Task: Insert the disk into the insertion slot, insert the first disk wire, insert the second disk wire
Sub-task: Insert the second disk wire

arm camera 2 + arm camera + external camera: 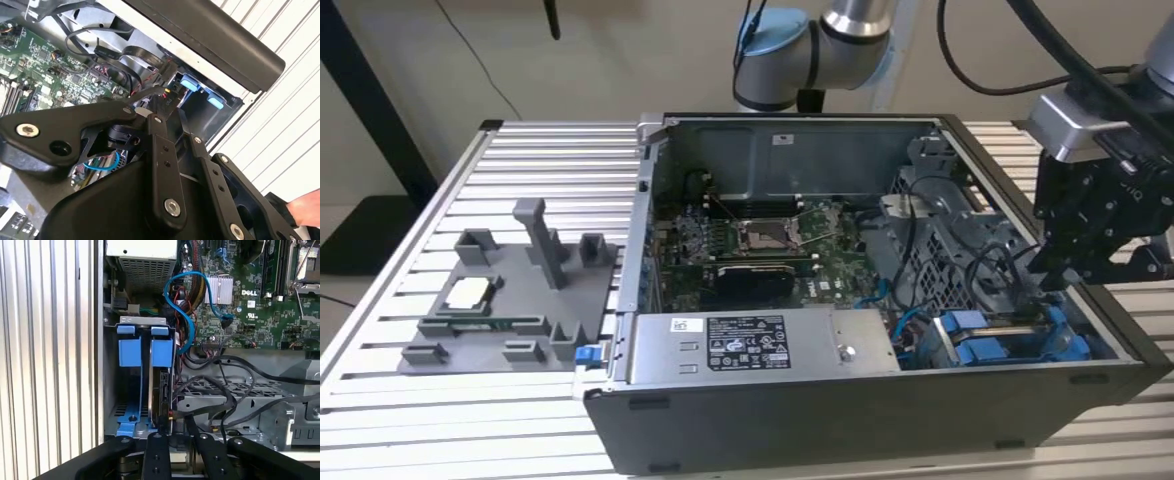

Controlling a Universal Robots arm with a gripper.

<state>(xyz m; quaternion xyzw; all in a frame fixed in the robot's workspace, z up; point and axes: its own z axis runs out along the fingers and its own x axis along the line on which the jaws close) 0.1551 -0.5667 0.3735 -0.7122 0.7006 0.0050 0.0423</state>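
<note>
Jaws seemingly pinch a black plug (175, 416) against the slotted-in disk (164, 390).

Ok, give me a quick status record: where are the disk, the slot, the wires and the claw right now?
disk: stands edge-on in its blue carrier, inside the insertion slot
insertion slot: drive bay at the corner of the case, on the exterior view's right
claw: hangs over that bay, by the disk's end
black wire: runs to the disk's end near the claw; I cannot tell if it is seated
elsewhere: power-supply box in the case; grey fixture on the table, on the exterior view's left
</note>
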